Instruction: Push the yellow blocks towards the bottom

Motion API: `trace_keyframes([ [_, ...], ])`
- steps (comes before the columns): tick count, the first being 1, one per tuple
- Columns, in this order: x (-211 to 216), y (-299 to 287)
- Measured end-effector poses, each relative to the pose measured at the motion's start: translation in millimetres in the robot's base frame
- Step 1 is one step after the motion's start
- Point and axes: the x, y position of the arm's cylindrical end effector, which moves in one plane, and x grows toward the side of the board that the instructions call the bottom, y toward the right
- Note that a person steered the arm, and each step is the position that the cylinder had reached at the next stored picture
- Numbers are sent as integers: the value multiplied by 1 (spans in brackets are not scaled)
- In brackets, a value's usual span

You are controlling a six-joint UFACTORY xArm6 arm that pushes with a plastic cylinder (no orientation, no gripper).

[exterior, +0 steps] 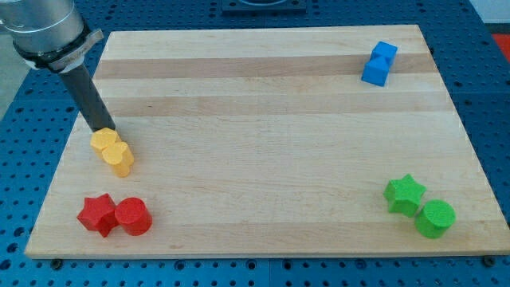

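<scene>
Tip (104, 129) of dark rod (89, 97) down on wooden board (263, 112), at far-left edge of yellow pair, touching or just short of contact; cannot tell which. No gripper fitted, so no jaws to report as apart or together: rod ends plain. Rod tilted, upper end toward left and far side, running into grey arm housing (44, 32) at far-left corner of view.

Yellow blocks at left side of board, roughly midway between far and near edges. Two pieces, pressed together along a diagonal: first yellow block (106, 143) farther and more to left, second yellow block (121, 159) nearer and slightly right. First a hexagon, second a rounded heart.

Red star (97, 214) and red cylinder (133, 216) at near-left corner, side by side and touching, star on left. Well nearer than yellow pair, apart from it.

Blue blocks (378, 64) at far right, two cubes stacked or butted together; cannot tell which.

Green star (405, 194) and green cylinder (436, 218) at near-right corner, touching or just beside, cylinder nearer and to right.

Board lying on blue perforated table (486, 96), visible on all sides.
</scene>
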Motion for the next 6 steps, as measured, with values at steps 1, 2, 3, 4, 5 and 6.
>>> trace_keyframes([
  [1, 0, 0],
  [2, 17, -3],
  [3, 35, -9],
  [4, 36, -9],
  [5, 39, -10],
  [6, 47, -10],
])
